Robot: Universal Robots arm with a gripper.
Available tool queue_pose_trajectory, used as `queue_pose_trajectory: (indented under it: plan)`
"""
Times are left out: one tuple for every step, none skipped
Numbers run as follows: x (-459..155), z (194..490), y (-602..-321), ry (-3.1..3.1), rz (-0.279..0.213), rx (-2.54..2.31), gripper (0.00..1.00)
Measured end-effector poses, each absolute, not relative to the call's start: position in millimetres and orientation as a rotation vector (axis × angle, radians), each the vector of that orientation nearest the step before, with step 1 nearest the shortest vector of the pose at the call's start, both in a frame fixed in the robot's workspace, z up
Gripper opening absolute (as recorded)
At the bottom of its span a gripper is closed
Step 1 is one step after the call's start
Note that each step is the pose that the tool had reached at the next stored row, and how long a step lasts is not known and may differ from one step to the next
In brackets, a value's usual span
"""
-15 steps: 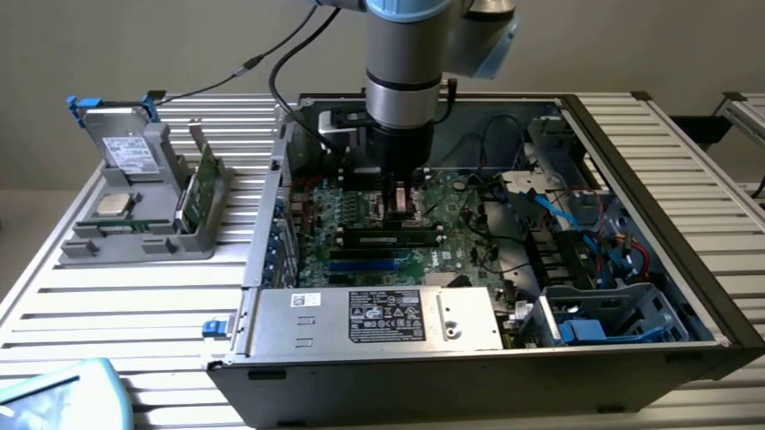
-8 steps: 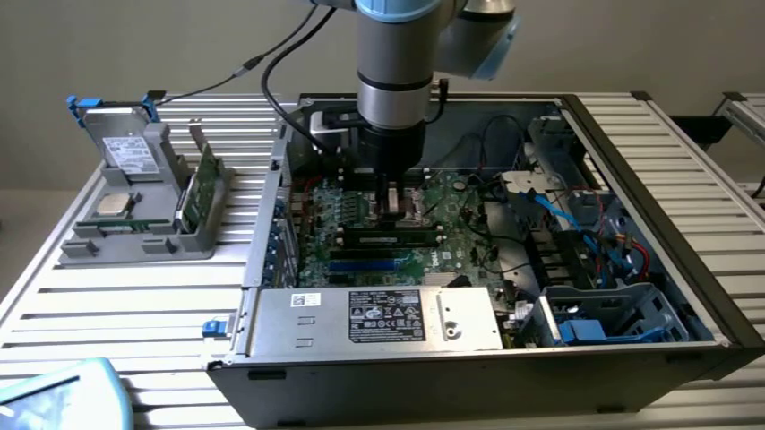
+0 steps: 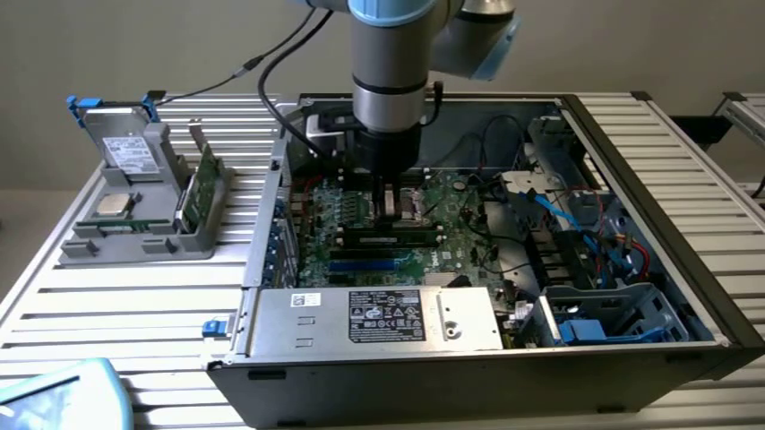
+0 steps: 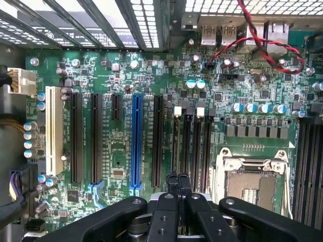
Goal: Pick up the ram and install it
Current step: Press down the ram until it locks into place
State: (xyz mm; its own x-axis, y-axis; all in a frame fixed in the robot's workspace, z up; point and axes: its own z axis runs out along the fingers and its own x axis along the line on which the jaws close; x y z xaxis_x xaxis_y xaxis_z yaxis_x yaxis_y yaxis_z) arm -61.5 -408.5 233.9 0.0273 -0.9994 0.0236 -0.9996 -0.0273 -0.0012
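One arm reaches down into the open computer case, its gripper lowered over the motherboard near the middle of the board. In the wrist view the gripper shows two black fingers pressed together with no gap between them, their tips set just above a row of narrow black memory slots, with the empty processor socket just beside those slots. In the exterior view a long, thin green stick, the ram, lies lengthwise across the board directly under the fingertips; the closed fingers do not pinch its upper edge; whether they press on it cannot be told. A blue expansion slot and a white one run parallel to the memory slots, further off. Outside the case, toward the exterior view's left, a grey parts holder sits on the slatted table, with a silver processor chip and an upright green circuit card in it.
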Motion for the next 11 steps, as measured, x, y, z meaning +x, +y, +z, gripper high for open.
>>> queue_pose_trajectory:
  plan:
    - [-61.5, 233.2, -408.5, -2.180, 0.028, 2.240, 0.11]
    - [-61.5, 232.5, -408.5, -2.181, 0.029, 2.241, 0.11]
    - [-61.5, 231.9, -408.5, -2.181, 0.030, 2.241, 0.11]
    - [-61.5, 231.1, -408.5, -2.181, 0.030, 2.241, 0.11]
    - [-61.6, 230.4, -408.5, -2.181, 0.031, 2.241, 0.11]
    - [-61.6, 229.7, -408.5, -2.182, 0.031, 2.242, 0.11]
    - [-61.6, 229.0, -408.5, -2.182, 0.032, 2.242, 0.11]
    - [-61.6, 228.4, -408.5, -2.182, 0.033, 2.242, 0.11]
    - [-61.6, 227.9, -408.6, -2.182, 0.034, 2.242, 0.11]
    - [-61.7, 227.3, -408.6, -2.182, 0.034, 2.242, 0.11]
    - [-61.7, 226.6, -408.6, -2.182, 0.035, 2.242, 0.11]
